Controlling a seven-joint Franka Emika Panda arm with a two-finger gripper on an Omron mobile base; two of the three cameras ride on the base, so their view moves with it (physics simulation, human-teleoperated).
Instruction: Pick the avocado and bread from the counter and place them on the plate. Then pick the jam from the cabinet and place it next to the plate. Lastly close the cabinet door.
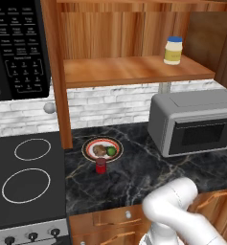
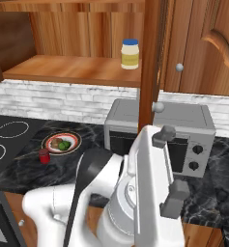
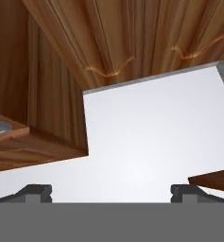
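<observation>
The brown wooden cabinet door point(image 2: 203, 46) stands swung open, edge-on beside its shelf; it is the one part of the task not yet done, since the small green avocado point(image 1: 111, 151) and the brown lumpy bread point(image 1: 99, 150) lie on the round white plate point(image 1: 89, 147) with the orange-red rim, and the small dark red jam jar point(image 1: 101, 165) stands just beside the plate's near edge on the black marble-look counter point(image 1: 134, 167). The door is a stiff, hinged slab, probably light to swing and not fragile; I judge a push on its flat face near the free edge easier than pinching the small round silver knob point(image 2: 179, 67), which looks smooth and slippery. The white arm is folded low and near, its wrist turned upward so the hand camera looks at carved wood and pale ceiling. The gripper point(image 3: 111, 191) holds nothing, its dark tips spread fully wide. A pale yellow jar with a blue lid point(image 1: 173, 50) stands on the cabinet's wooden shelf point(image 1: 134, 69).
</observation>
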